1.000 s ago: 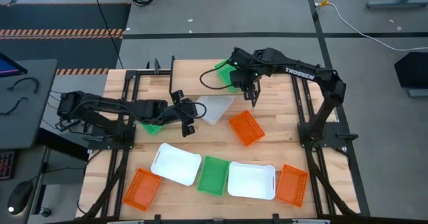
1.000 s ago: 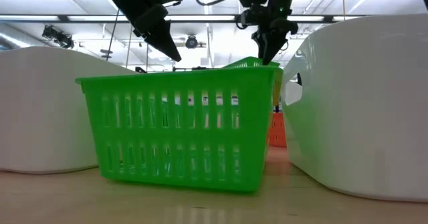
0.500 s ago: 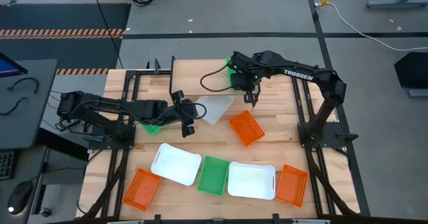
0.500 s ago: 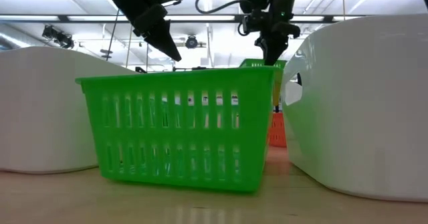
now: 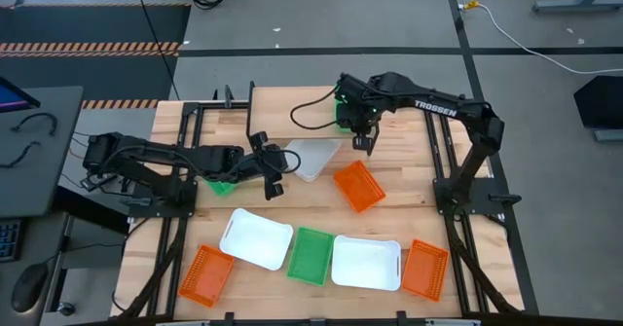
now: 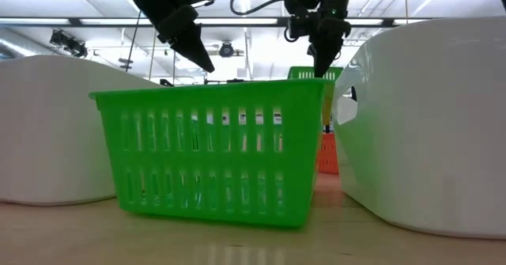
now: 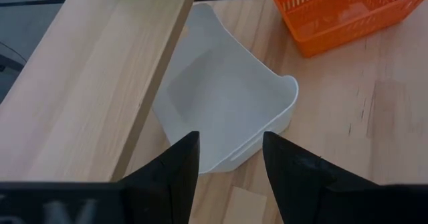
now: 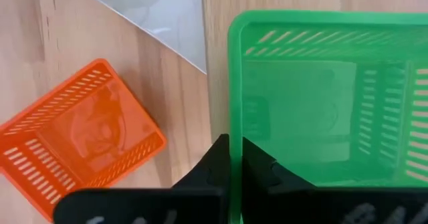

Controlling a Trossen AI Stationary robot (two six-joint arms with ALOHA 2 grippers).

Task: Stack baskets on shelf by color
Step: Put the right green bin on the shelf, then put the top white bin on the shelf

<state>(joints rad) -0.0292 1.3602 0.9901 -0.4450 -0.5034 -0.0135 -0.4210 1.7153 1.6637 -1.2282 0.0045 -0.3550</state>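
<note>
The right gripper clamps its fingers on a green perforated plastic basket's rim, while the left gripper hangs spread above a white plastic tray.

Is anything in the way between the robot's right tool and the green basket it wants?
No. The right tool is already shut on the rim of the green basket, so nothing sits between them. The orange basket and the white basket lie off to the side.
</note>
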